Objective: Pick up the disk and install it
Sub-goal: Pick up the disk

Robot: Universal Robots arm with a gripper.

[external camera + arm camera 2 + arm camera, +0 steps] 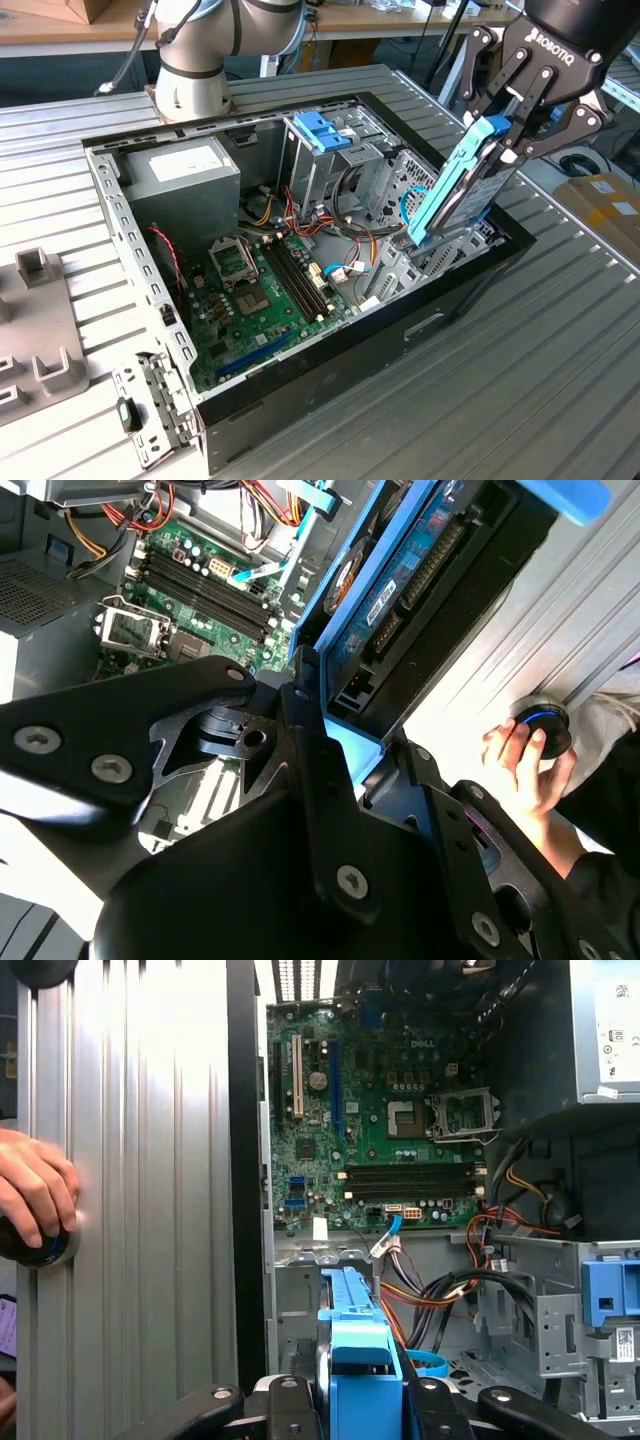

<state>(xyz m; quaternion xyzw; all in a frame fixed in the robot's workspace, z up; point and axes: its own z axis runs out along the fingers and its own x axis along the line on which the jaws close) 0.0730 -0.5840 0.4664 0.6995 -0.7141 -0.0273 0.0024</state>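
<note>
Above the open computer case point(330, 340) on the ribbed bench point(560, 360), at the exterior view's right, the claw point(500, 135) is clamped on the disk point(462, 185), held tilted, its lower end just over the drive bay beside the case wall. Green motherboard point(265, 290) and grey power supply point(185, 170) lie inside. In the first wrist view a person's hand point(35, 1195) rests on a round knob on the bench
</note>
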